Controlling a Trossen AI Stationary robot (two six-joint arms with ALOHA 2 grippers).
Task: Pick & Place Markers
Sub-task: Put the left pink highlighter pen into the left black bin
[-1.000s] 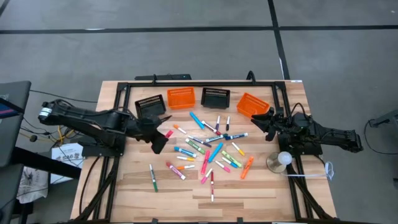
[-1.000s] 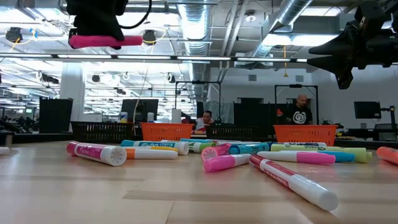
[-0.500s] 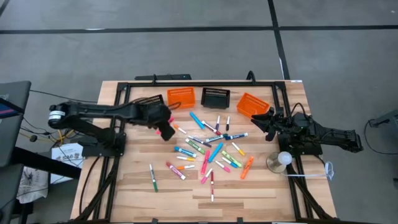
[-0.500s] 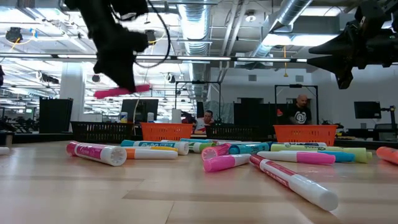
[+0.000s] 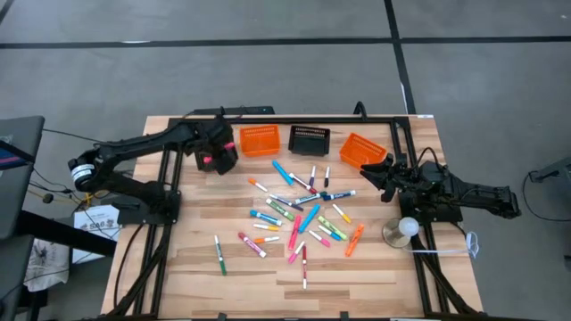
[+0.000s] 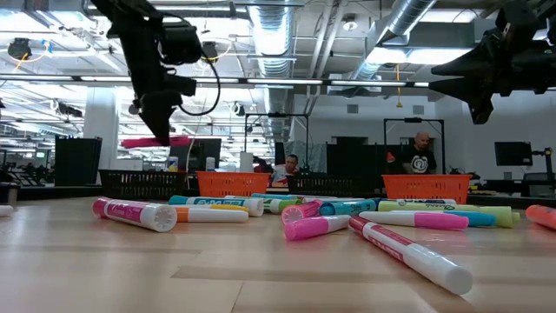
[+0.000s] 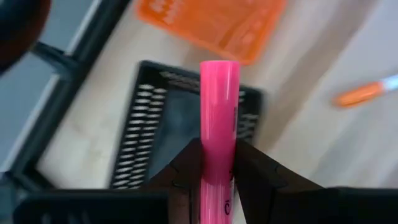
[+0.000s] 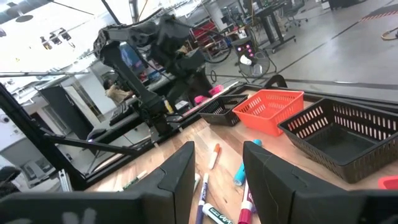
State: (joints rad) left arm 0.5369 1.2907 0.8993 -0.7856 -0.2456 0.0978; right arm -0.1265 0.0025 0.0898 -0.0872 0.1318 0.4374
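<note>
High view: wooden table (image 5: 187, 267) on grey floor; markers (image 5: 299, 214) scattered at centre, four baskets (image 5: 309, 139) along 12 o'clock. Left gripper (image 5: 212, 156) clamps a pink marker (image 5: 207, 160) over the 10 o'clock basket. Right gripper (image 5: 385, 176) waits at 3 o'clock, fingers parted, empty. Low view: a workshop – people (image 6: 421, 156) behind

Pink marker (image 7: 218, 118) aloft over black basket (image 7: 155, 118); other markers (image 5: 299, 211) scattered flat mid-table.
</note>
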